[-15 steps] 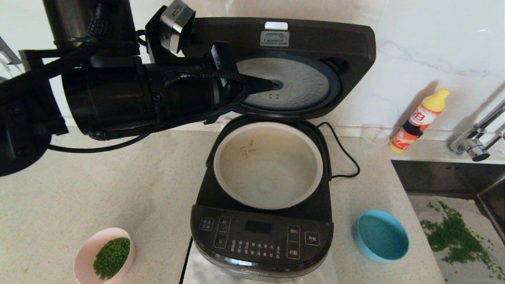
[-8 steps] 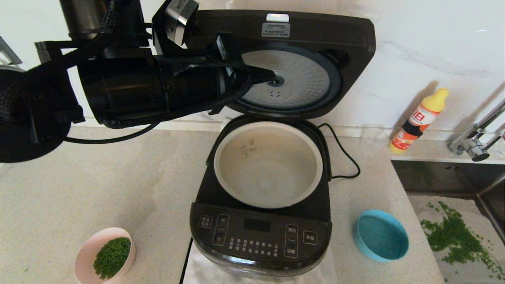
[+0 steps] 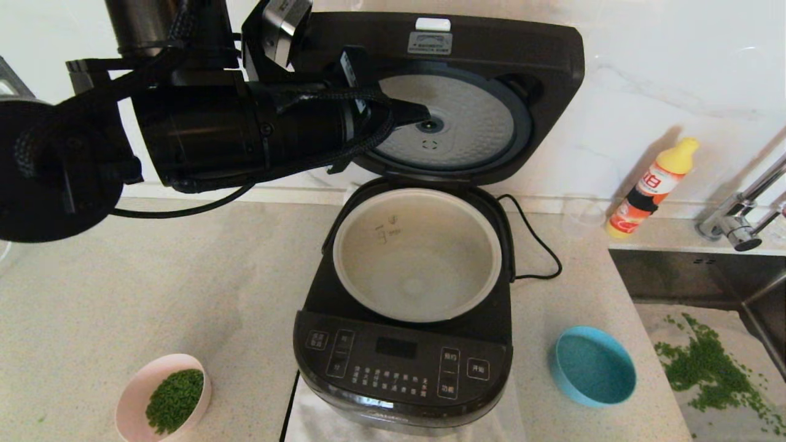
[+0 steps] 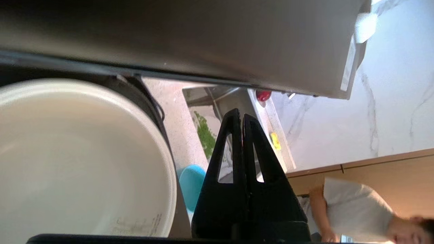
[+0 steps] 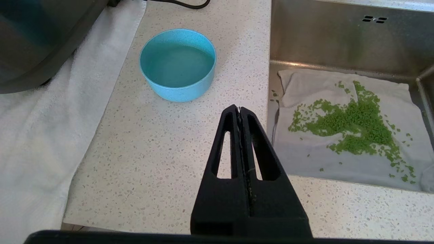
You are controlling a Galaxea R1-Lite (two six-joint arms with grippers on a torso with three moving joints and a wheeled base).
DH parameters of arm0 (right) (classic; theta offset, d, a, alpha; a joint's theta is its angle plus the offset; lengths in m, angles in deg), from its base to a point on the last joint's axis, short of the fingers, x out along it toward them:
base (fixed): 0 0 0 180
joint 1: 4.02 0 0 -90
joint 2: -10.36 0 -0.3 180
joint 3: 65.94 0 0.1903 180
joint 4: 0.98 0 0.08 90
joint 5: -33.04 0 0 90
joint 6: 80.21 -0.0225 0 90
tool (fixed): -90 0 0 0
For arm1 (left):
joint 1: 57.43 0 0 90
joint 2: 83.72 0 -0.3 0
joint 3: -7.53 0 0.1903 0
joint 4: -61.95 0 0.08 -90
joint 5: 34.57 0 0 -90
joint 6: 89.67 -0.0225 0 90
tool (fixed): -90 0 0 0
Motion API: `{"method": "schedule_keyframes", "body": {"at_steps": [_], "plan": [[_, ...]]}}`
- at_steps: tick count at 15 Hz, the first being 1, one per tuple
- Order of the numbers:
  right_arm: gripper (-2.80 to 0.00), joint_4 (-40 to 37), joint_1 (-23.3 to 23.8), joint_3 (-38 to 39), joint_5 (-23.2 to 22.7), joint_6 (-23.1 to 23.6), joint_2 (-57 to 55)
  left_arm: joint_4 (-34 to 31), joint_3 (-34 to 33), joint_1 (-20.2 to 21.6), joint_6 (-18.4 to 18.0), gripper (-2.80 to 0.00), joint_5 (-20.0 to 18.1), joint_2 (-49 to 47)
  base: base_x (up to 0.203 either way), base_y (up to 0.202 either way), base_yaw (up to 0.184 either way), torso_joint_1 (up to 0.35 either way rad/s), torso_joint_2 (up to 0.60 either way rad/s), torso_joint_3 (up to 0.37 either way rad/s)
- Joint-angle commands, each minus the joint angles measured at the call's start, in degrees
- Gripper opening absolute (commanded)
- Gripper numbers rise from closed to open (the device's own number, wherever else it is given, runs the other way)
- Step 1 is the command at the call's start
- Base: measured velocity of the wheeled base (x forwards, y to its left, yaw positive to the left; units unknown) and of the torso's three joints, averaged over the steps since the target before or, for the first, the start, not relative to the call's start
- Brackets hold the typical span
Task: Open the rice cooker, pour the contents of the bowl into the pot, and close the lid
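Head view over a speckled kitchen counter (image 3: pixel 153 288): one rice cooker (image 3: pixel 402 368) stands at the counter's middle, near the front edge, its lid (image 3: pixel 491 80) swung fully up against the marble back wall so the dimpled silver disc faces out, and its one cream pot (image 3: pixel 417 255) sits bare inside. Two bowls share the counter. One pale-pink bowl (image 3: pixel 132 396) at the front left corner holds a small heap of bright-green bits (image 3: pixel 175 400); one blue bowl (image 3: pixel 592 365) near the front edge, right of the cooker and just beside the sink (image 3: pixel 675 276), holds nothing that can be seen. One orange bottle with a yellow cap (image 3: pixel 651 187) stands at the back edge by the wall. More green bits (image 3: pixel 706 362) lie scattered on a white cloth (image 5: pixel 339 159) down in the sink. The left gripper (image 3: pixel 424 113), fingers pressed together on nothing, hangs in the air before the raised lid's underside, above the pot's back rim. The right gripper (image 5: pixel 240 109), likewise pinched closed and empty, is parked above the counter's right front corner, between the blue bowl and the sink.
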Motion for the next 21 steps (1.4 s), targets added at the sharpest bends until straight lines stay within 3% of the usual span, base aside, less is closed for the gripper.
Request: {"method": "schedule_keyframes", "body": {"at_steps": [1,5,7,9,11,12,15,18,21], "plan": [[-2.8,-0.03,0.0,-0.01,-0.03,-0.04,-0.09,0.13,-4.12,-0.01,0.21,-2.8,-0.09,3.18,0.0,0.0,0.0,0.0,0.0,0.0],[-2.8,-0.03,0.0,-0.01,-0.03,-0.05,-0.09,-0.99,-12.7,-0.01,-0.24,-2.8,0.54,13.3,0.0,0.0,0.0,0.0,0.0,0.0],[-2.8,-0.03,0.0,-0.01,-0.03,0.03,0.0,-4.94,-16.47,-0.01,-2.6,-2.8,3.72,19.99,0.0,0.0,0.0,0.0,0.0,0.0],[-2.8,-0.11,0.0,-0.01,-0.03,0.03,-0.09,-10.8,-19.51,0.0,-7.38,-2.8,15.36,25.74,0.0,0.0,0.0,0.0,0.0,0.0],[-2.8,-0.03,0.0,-0.01,-0.03,0.03,0.0,-17.08,-20.91,0.95,-14.18,-2.8,31.92,30.39,0.0,0.0,0.0,0.0,0.0,0.0],[-2.8,-0.03,0.0,-0.01,-0.03,0.03,-0.09,-19.67,-21.6,3.35,-17.34,-2.8,36.15,31.92,0.0,0.0,0.0,0.0,0.0,0.0],[-2.8,-0.03,0.0,-0.01,-0.03,0.03,-0.08,-25.21,-24.07,14.73,-21.69,-2.8,37.72,32.49,0.0,0.0,0.0,0.0,0.0,0.0],[-2.8,-0.03,0.0,-0.01,-0.03,0.03,0.0,-28.62,-26.12,30.7,-22.62,-2.8,37.46,28.58,0.0,0.0,0.0,0.0,0.0,0.0],[-2.8,-0.12,0.0,-0.01,-0.02,0.03,0.0,-29.7,-29.28,43.91,-23.35,-2.8,33.36,22.15,0.0,0.0,0.0,0.0,0.0,0.0]]}}
